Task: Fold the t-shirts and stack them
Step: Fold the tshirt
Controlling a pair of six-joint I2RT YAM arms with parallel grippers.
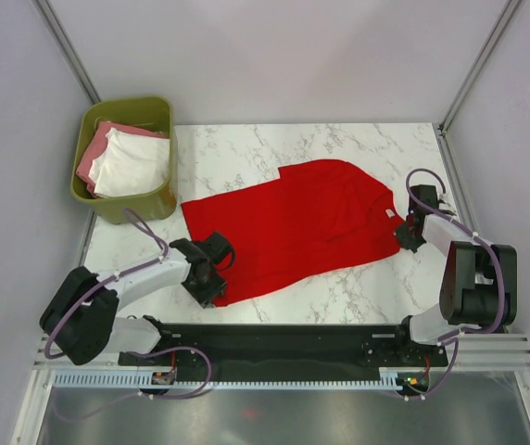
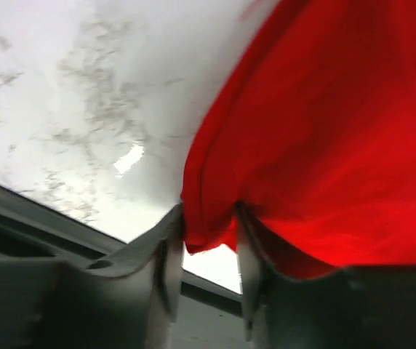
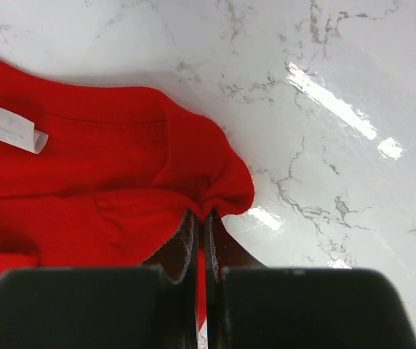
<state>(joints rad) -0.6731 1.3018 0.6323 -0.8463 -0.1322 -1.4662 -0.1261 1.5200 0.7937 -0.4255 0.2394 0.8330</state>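
red t-shirt (image 1: 293,227): 1 | white t-shirt (image 1: 131,165): 1 | pink t-shirt (image 1: 91,156): 1 | bin (image 1: 128,208): 1

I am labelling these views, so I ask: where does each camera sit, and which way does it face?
Top external: above and behind the bases, looking down at the marble table, red t-shirt and green bin; left arm, right arm show.
Left wrist: low on that arm, facing the shirt's edge; left gripper pinches it.
Right wrist: looking down at the neck label; right gripper pinches cloth.
All share the shirt and table.
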